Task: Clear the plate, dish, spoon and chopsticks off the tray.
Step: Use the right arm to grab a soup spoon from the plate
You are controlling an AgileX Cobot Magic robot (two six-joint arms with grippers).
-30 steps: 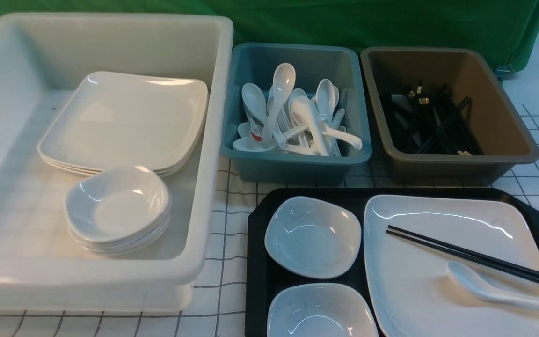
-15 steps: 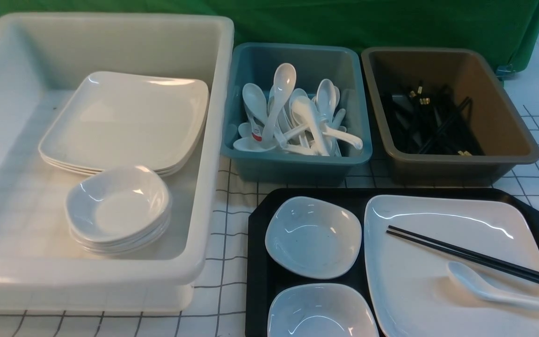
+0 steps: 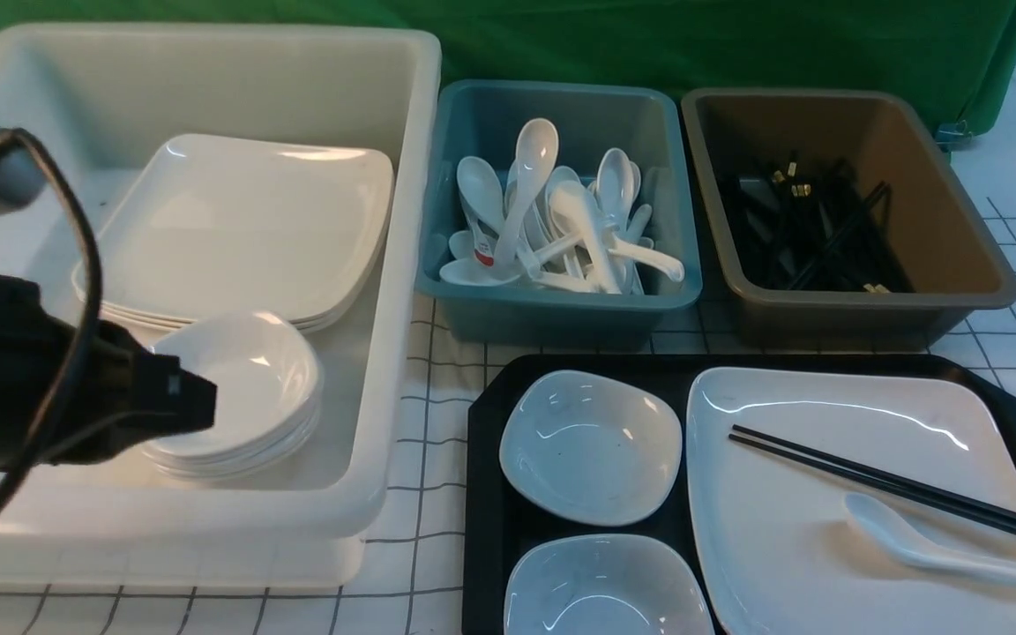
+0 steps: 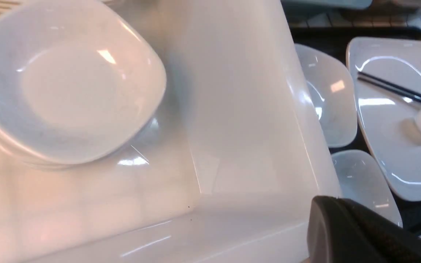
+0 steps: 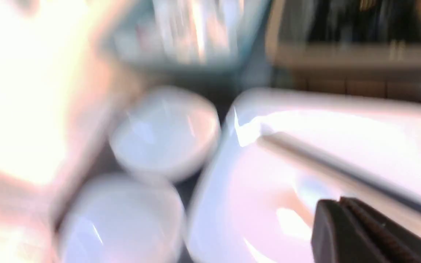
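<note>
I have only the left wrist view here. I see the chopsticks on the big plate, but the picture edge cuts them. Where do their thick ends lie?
Observer: In the front view the chopsticks run diagonally across the plate; their gold-banded ends reach its right rim.
Operator: And the spoon? I see only a piece of it.
Observer: The spoon lies on the plate, on the robot's side of the chopsticks, bowl toward the plate's middle, handle pointing right.
Operator: What stands behind the tray?
Observer: Behind the tray, a teal tub holds a pile of spoons and a brown tub a pile of chopsticks.
</note>
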